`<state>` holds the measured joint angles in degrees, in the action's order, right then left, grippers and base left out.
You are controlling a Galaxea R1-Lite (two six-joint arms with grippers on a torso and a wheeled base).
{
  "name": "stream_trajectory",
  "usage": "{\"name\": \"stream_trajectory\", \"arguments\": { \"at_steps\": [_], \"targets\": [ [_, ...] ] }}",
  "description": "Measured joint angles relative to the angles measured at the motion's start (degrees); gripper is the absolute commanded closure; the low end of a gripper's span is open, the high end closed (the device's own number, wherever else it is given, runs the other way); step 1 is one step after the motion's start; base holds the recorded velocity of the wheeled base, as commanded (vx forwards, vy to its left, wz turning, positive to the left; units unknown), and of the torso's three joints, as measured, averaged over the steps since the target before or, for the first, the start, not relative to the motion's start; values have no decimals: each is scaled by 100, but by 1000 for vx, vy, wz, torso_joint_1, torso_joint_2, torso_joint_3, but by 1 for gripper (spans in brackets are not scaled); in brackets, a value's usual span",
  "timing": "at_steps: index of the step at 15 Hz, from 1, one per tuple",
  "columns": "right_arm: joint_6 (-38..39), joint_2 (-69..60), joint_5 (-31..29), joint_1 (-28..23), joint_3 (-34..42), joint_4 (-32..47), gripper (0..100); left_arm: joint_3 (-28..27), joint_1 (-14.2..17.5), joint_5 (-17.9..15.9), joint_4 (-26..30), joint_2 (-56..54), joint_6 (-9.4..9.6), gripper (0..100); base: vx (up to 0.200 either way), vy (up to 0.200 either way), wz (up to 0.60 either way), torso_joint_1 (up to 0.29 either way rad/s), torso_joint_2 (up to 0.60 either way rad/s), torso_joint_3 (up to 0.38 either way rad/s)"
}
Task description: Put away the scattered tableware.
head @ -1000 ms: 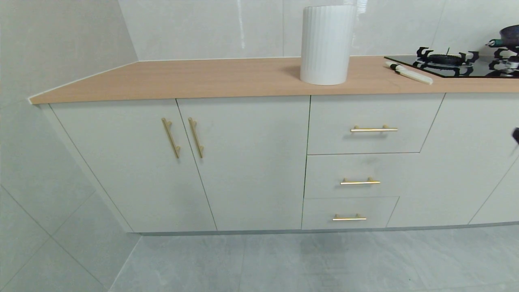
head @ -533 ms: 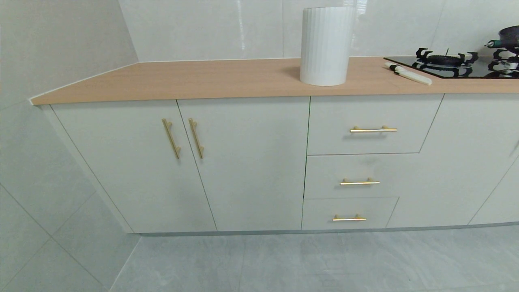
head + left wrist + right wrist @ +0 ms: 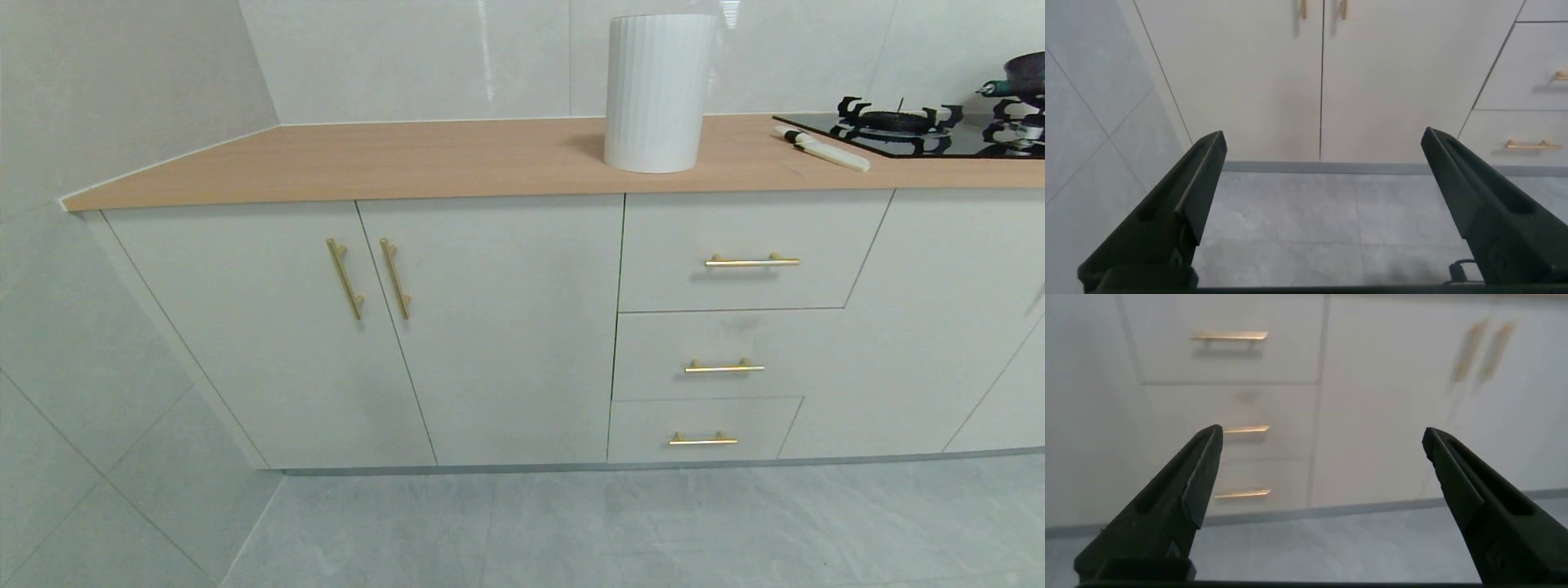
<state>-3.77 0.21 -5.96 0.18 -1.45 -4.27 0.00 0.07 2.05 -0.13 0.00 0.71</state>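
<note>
A white knife with a dark band on its handle lies on the wooden countertop by the edge of the gas hob. A tall white ribbed container stands on the counter left of it. My left gripper is open and empty, held low over the floor and facing the double cabinet doors. My right gripper is open and empty too, facing the stack of three drawers.
Below the counter are two doors with gold handles and three drawers with gold bar handles. A tiled wall closes off the left side. A dark pot sits on the hob at far right. Grey floor tiles lie in front.
A dark part seen at the right edge one second ago has left the head view. The view has shifted slightly downward; nothing on the counter has moved.
</note>
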Motion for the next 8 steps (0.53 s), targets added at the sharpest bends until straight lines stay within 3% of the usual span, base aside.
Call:
{"name": "stream_trajectory", "arguments": {
  "at_steps": [1,2,4,8],
  "targets": [
    [123,-13,107,-2,72,129,0,0,0,-2,9,0,244,0,0,0,0,0,0,0],
    [211,-23,140,-2,107,134,0,0,0,-6,9,0,222,0,0,0,0,0,0,0],
    [374,-30,268,-2,124,305,0,0,-2,0,4,0,-100,0,0,0,0,0,0,0],
    [221,-37,944,-2,123,453,0,0,-2,5,-2,0,-95,0,0,0,0,0,0,0]
  ]
}}
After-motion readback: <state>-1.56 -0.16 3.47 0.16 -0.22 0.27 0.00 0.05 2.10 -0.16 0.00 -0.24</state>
